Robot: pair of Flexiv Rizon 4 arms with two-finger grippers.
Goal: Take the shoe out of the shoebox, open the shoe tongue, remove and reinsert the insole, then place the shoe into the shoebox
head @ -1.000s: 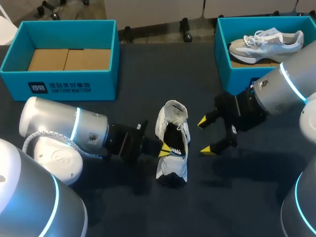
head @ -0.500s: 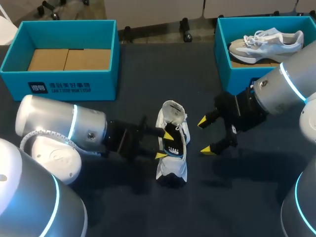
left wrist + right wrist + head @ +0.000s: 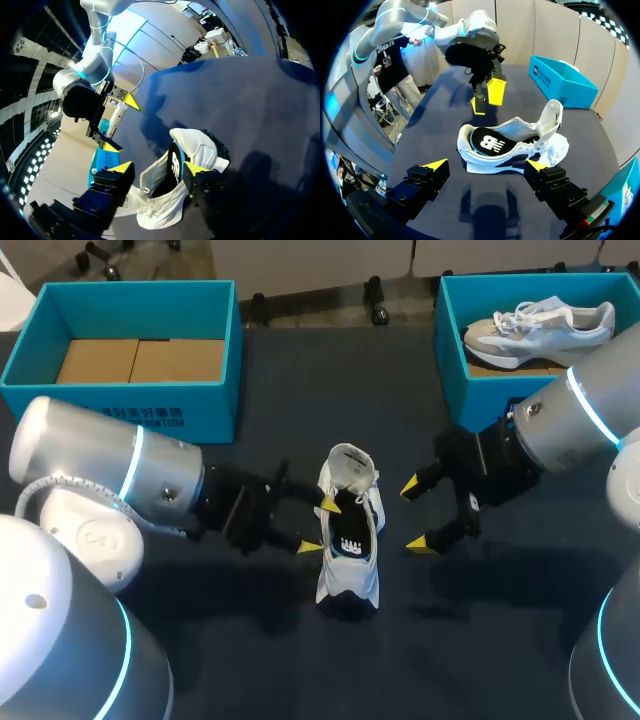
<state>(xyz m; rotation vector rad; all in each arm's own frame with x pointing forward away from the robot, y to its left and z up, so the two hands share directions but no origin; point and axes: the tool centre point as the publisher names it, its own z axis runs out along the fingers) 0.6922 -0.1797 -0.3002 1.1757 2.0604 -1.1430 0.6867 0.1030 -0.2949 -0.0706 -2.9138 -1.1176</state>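
Observation:
A white shoe lies on the dark table, its tongue pulled up and a black insole flat inside. My left gripper stands open right beside the shoe's left side, nothing between its fingers. In the left wrist view the shoe lies just ahead of that gripper. My right gripper hangs open a short way to the shoe's right. In the right wrist view the shoe and insole lie ahead of this gripper, with my left gripper beyond.
A teal shoebox with cardboard inside stands at the back left. Another teal shoebox at the back right holds a second light sneaker. My right arm partly overlaps that box's front.
My left gripper, shut inside the shoe a second ago, has opened and drawn back to the left, out of the shoe. The insole now lies uncovered. The right arm has not moved.

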